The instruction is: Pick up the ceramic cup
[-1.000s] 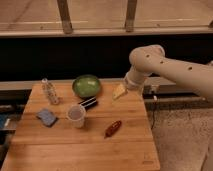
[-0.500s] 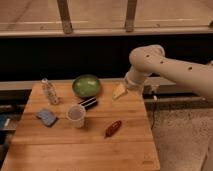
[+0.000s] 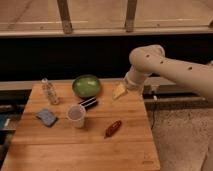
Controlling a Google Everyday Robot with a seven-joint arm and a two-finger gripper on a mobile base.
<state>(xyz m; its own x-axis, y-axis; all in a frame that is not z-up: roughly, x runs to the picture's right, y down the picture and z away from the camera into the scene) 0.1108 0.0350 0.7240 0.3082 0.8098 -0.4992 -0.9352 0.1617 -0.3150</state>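
Standing upright, the ceramic cup [image 3: 76, 115] has its long axis vertical, mouth up, on the left half of the wooden table [image 3: 75, 150], just in front of one dark bar [image 3: 90, 103]. I count one cup, one green bowl [image 3: 86, 85], one clear bottle [image 3: 49, 91], one blue sponge [image 3: 46, 117] and one reddish-brown item [image 3: 113, 128]. My gripper [image 3: 119, 91] hangs over the table's right rear part, well apart from the cup; it is open.

arm [image 3: 172, 67]: elbow bent, extended left | pincer [image 3: 119, 91]: angled down-left
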